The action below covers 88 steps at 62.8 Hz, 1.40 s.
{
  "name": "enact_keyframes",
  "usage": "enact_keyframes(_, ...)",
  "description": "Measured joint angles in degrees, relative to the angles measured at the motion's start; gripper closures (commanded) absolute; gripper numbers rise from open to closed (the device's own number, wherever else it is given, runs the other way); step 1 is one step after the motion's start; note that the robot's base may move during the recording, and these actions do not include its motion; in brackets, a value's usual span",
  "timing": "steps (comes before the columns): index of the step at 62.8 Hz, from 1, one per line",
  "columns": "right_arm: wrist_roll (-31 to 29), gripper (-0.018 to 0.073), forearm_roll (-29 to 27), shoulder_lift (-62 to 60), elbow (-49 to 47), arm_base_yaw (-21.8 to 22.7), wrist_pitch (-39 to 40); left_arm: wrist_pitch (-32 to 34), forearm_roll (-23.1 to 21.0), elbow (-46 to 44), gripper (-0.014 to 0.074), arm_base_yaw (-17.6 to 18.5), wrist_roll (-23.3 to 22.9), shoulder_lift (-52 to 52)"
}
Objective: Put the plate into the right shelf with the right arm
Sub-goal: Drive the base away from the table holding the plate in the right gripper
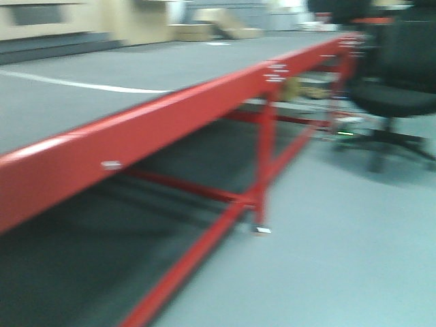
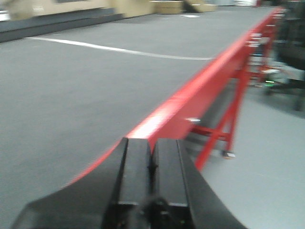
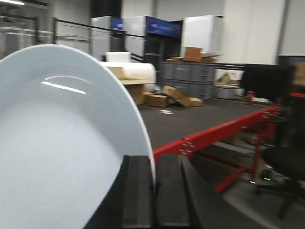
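Note:
In the right wrist view my right gripper (image 3: 153, 164) is shut on the rim of the white plate (image 3: 57, 143), which stands on edge and fills the left half of the view. In the left wrist view my left gripper (image 2: 151, 143) is shut and empty, above the red rail (image 2: 190, 102) of a grey platform. The stainless-steel right shelf is out of view in all frames. Neither gripper shows in the front view.
A long grey platform (image 1: 122, 75) with a red frame (image 1: 170, 129) and red legs (image 1: 264, 170) runs across the front view. A black office chair (image 1: 395, 95) stands at right. Cardboard boxes (image 3: 169, 95), grey cabinets (image 3: 195, 74) and refrigerators stand far behind.

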<state>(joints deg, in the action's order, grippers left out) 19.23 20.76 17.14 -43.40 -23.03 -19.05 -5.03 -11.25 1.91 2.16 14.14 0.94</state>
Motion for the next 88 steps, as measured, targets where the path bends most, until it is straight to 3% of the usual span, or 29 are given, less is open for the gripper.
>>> enact_keyframes(88, 0.0, 0.0504, 0.1, -0.2, 0.0, 0.0, 0.1, 0.0, 0.0, 0.0, 0.0643, 0.0, 0.0, 0.0)
